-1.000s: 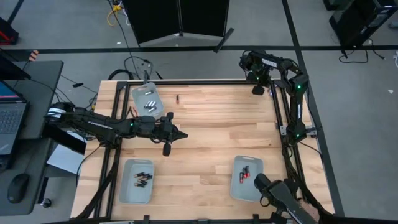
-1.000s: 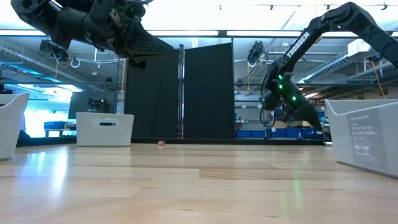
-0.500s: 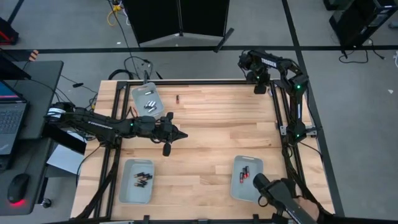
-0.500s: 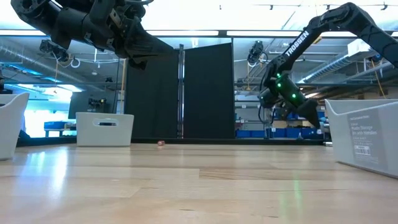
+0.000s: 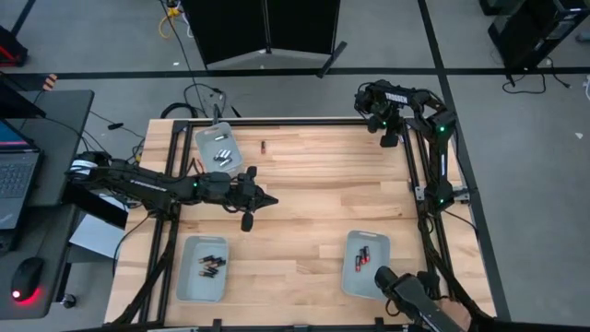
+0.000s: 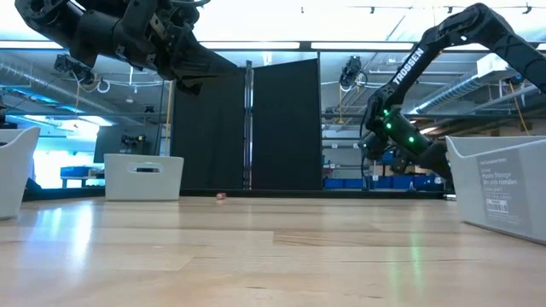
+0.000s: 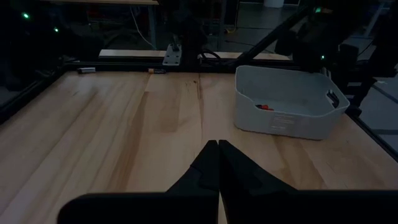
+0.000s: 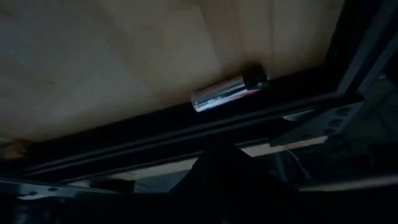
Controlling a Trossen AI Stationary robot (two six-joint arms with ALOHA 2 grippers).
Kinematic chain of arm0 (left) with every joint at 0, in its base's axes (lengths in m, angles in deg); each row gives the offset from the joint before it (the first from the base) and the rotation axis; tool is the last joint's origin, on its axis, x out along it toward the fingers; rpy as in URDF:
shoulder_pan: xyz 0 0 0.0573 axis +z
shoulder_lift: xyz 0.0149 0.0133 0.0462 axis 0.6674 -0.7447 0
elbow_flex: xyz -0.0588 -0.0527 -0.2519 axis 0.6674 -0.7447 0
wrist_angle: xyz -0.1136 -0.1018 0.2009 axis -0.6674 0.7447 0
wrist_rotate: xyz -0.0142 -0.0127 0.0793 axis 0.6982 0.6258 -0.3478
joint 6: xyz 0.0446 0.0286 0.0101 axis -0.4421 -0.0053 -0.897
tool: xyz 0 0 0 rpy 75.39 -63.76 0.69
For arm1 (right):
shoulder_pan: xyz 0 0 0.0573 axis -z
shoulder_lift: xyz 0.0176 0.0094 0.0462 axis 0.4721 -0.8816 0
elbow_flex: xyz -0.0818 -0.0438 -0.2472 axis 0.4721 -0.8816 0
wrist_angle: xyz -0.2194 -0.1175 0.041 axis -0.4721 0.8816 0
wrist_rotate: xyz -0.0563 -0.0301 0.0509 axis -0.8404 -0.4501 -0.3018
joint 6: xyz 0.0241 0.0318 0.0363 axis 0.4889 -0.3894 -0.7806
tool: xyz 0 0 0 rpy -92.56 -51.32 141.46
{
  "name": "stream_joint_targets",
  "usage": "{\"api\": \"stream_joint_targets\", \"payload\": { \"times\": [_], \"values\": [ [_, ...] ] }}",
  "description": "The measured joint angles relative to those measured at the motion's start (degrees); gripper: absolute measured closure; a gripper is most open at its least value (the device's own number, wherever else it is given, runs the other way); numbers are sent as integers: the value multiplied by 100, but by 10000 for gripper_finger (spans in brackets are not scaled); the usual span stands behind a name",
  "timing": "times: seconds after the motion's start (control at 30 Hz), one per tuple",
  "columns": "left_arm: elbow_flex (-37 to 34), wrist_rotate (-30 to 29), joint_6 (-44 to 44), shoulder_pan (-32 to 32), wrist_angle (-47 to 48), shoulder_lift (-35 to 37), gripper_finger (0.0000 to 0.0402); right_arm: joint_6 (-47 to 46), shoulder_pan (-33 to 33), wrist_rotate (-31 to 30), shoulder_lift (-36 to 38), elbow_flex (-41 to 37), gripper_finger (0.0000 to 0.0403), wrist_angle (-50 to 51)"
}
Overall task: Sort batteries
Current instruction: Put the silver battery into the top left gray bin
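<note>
The right gripper (image 5: 389,140), fingers together and empty, hovers at the table's far right corner above a battery (image 8: 229,91) lying against the frame rail (image 8: 186,134); closed fingers could knock it off the edge

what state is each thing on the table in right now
left claw: shut, empty, over mid table
right claw: shut, empty, at the far right corner
far tray: holds silvery batteries
near left tray: holds batteries
near right tray: holds red-ended batteries
loose battery: lying on the wood
edge battery: lying against the frame
</note>
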Motion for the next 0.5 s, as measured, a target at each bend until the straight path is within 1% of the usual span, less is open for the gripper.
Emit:
{"api": "stream_joint_targets", "payload": {
  "times": [0.17, 0.33, 0.5],
  "values": [
    [0, -1, -2, 0, 0, 0, 396, 153, -99, -284, 0, -320, 394, -116],
    [0, -1, -2, 0, -4, 0, 396, 307, -175, -298, -2, -522, 394, -457],
    [0, -1, -2, 0, -9, 1, 396, 346, -188, -351, -2, -526, 394, -510]
  ]
}}
